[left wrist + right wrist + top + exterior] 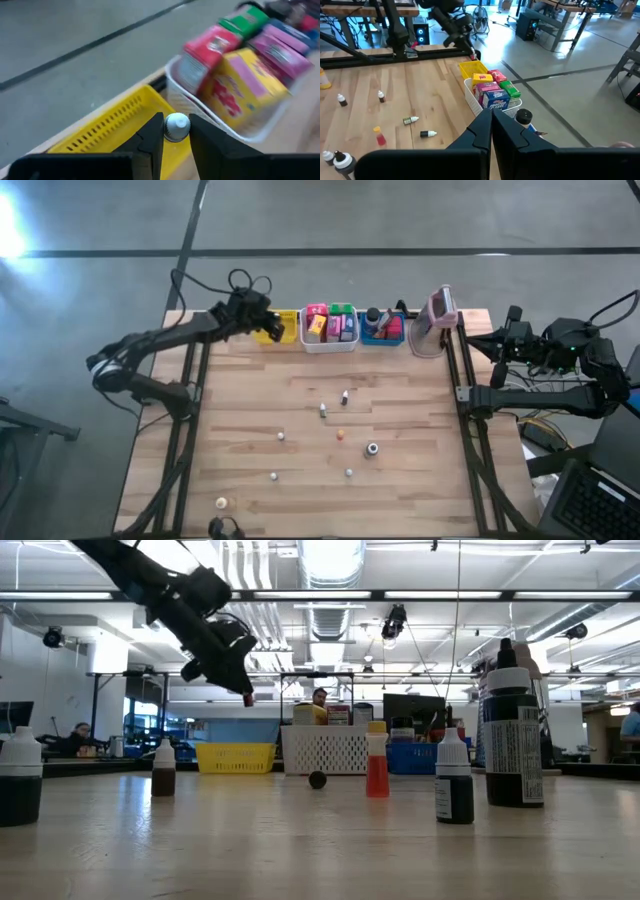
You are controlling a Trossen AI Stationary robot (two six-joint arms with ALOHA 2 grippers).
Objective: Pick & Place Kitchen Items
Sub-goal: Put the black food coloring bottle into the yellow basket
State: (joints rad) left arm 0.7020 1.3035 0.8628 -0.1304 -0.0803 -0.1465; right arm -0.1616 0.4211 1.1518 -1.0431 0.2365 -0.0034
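Observation:
My left gripper (266, 320) hangs over the yellow bin (272, 328) at the table's far edge, shut on a small dropper bottle with a white cap (176, 126). In the low view this gripper (245, 692) is high above the table. Beside the yellow bin, a white bin (330, 330) holds upright pink, red, green and yellow packets. A blue bin (382, 328) stands beyond it. Several small bottles lie or stand on the wood, among them one at mid-table (323, 411) and an orange one (340, 433). My right gripper (491, 117) is shut and waits off the table's right edge. My left gripper pinches the small bottle between its two fingers, and the white cap end (177, 131) shows in the gap at their tips. The fingers slant down toward the far edge. The bottle is lifted clear, above the yellow bin's (107, 127) wall.
A pink-grey upright device (437, 320) stands at the far right corner, next to the blue bin. More small bottles are scattered toward the near edge (273, 476), with a pale round piece (222, 502) near the left front. The table's left half is mostly bare wood.

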